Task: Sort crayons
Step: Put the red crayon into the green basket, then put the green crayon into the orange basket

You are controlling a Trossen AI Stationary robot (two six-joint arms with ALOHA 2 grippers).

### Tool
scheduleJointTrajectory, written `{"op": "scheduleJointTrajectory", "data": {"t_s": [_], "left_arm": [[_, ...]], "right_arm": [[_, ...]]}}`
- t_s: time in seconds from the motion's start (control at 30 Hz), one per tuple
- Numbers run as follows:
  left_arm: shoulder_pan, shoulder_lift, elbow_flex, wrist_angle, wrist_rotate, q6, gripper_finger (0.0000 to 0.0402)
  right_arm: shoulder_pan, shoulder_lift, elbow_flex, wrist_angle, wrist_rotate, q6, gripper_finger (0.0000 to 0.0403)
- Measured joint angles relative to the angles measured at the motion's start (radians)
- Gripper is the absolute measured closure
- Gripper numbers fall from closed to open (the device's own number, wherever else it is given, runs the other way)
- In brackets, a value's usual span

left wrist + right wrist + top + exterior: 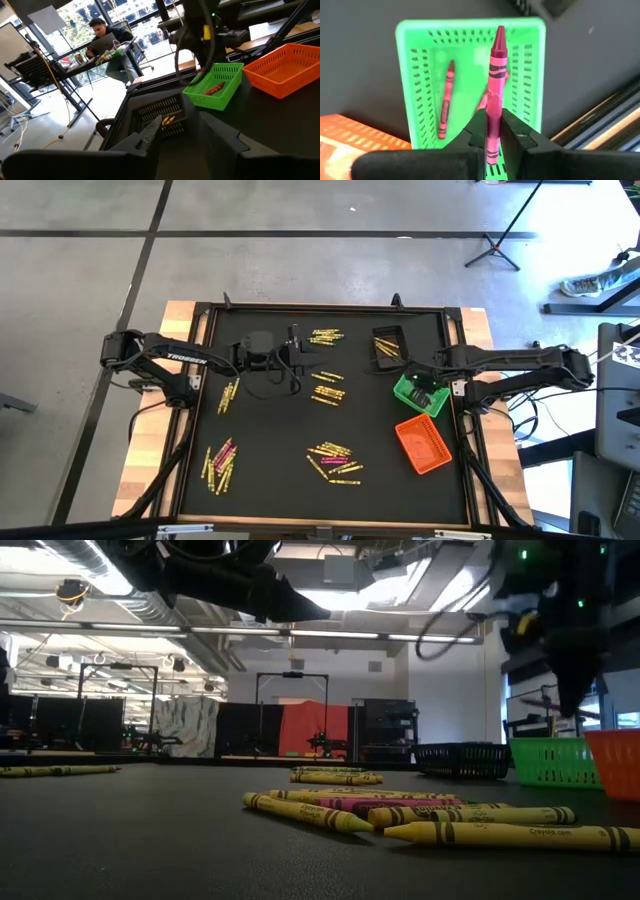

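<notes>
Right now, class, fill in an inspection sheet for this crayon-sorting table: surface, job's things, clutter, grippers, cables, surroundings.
Surface: black mat in a wooden frame.
Job's things: crayons in scattered clusters, mostly yellow, some pink; green bin holds red-pink crayons; black bin holds yellow ones; orange bin looks empty.
Clutter: nothing seen.
Grippers: right gripper above the green bin, shut on a magenta crayon; left gripper open, above the mat's far middle, holding nothing.
Cables: black cables trail along the left arm.
Surroundings: concrete floor, stand legs, a person at a desk.
</notes>
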Motion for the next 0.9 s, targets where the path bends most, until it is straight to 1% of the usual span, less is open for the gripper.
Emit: {"op": "scheduleJointTrajectory", "data": {"t_s": [0.13,0.23,0.33,0.53,0.63,0.7,0.8,0.9], "left_arm": [[0.0,0.0,0.0,0.001,0.0,0.0,0.0288],[0.0,0.0,0.0,0.0,0.0,0.0,0.0288],[0.0,0.0,0.0,0.001,0.0,0.0,0.0288],[0.0,0.0,0.0,0.001,0.0,0.0,0.0288],[0.0,0.0,0.0,0.0,0.0,0.0,0.0288],[0.0,0.0,0.0,0.001,0.0,0.0,0.0288],[0.0,0.0,0.0,0.001,0.0,0.0,0.0288],[0.0,0.0,0.0,0.001,0.0,0.0,0.0288]], "right_arm": [[-0.042,0.006,-0.056,0.069,-0.073,0.001,0.0372],[-0.064,0.013,-0.092,0.152,-0.13,0.0,0.0371],[-0.08,0.031,-0.122,0.161,-0.166,-0.001,0.0371],[-0.093,0.09,-0.152,0.167,-0.178,-0.007,0.0371],[-0.091,0.109,-0.152,0.171,-0.165,-0.014,0.0368],[-0.092,0.115,-0.152,0.172,-0.155,-0.025,0.036],[-0.091,0.116,-0.141,0.167,-0.153,-0.043,0.0336],[-0.091,0.116,-0.102,0.149,-0.16,-0.066,0.0312]]}}
